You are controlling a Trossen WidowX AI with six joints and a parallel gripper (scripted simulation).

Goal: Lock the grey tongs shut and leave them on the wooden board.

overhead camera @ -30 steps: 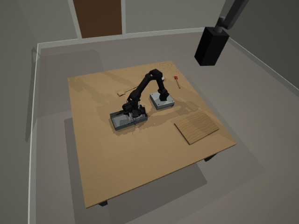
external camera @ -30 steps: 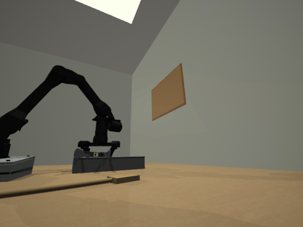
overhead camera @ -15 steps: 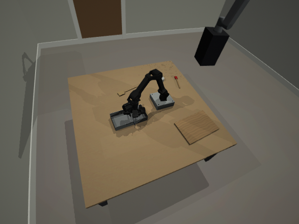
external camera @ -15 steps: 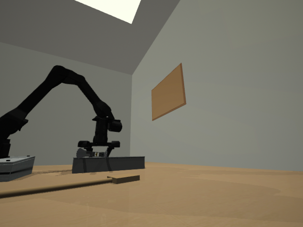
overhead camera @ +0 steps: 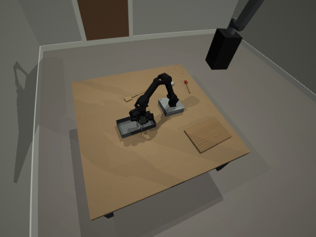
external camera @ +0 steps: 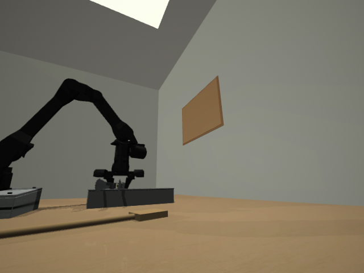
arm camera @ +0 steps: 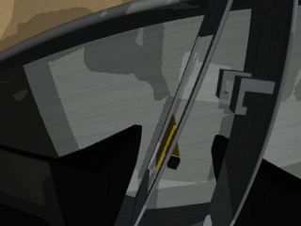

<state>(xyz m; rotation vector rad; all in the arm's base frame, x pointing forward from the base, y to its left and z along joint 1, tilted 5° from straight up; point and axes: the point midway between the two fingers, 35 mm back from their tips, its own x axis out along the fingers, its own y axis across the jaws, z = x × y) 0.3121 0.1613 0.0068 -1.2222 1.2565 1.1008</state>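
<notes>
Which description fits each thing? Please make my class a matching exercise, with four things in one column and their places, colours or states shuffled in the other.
Column one
1. Wooden board
2. Roasting tin
3. Tongs
4. Small stick

Column two
A. Grey, lying across another thing
B. Bright red at one end
C. Flat slab with wavy grain
D. Dark walls around a grey floor

Right pairs: 1-C, 2-D, 3-A, 4-B
</notes>
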